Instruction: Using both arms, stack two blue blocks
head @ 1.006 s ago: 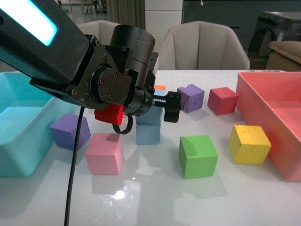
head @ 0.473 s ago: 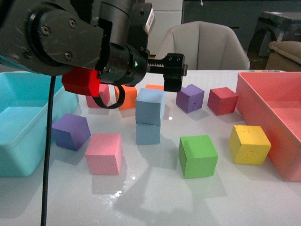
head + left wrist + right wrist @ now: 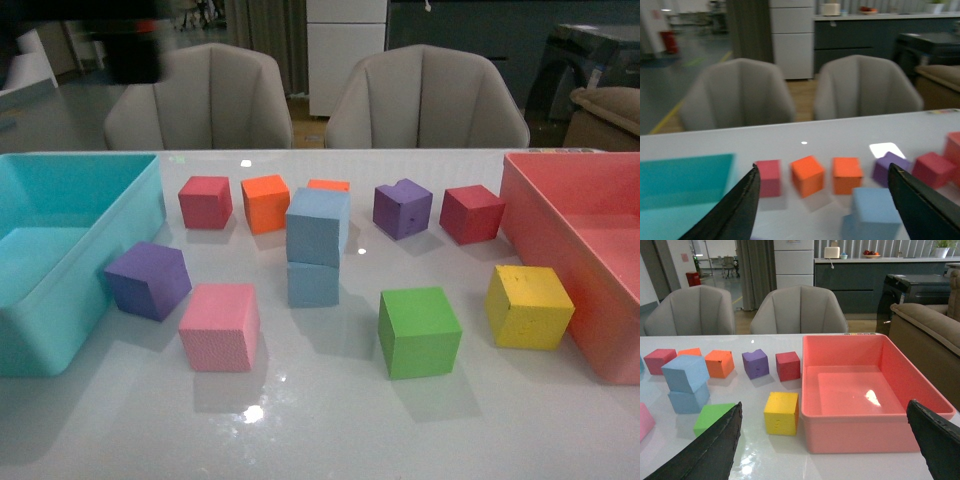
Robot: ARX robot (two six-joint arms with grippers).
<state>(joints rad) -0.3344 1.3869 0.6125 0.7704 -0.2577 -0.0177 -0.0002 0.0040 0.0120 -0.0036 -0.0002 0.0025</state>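
Note:
The two blue blocks stand stacked in the middle of the white table, the upper block (image 3: 318,226) resting slightly twisted on the lower block (image 3: 313,284). My left gripper (image 3: 823,170) is open and empty, raised and drawn back from the stack, with the upper block (image 3: 874,210) low between its fingers in the left wrist view. Only a blurred dark piece of the left arm (image 3: 135,55) shows at the front view's top left. My right gripper (image 3: 824,405) is open and empty, well off to the right of the stack (image 3: 685,372).
A teal bin (image 3: 60,270) stands at the left and a pink tray (image 3: 570,230) at the right. Loose cubes ring the stack: purple (image 3: 148,280), pink (image 3: 220,327), green (image 3: 419,332), yellow (image 3: 529,306), red (image 3: 205,201) and orange (image 3: 264,203).
The left arm has lifted up and to the left, away from the stack and almost out of the front view. The upper blue block stays on the lower one.

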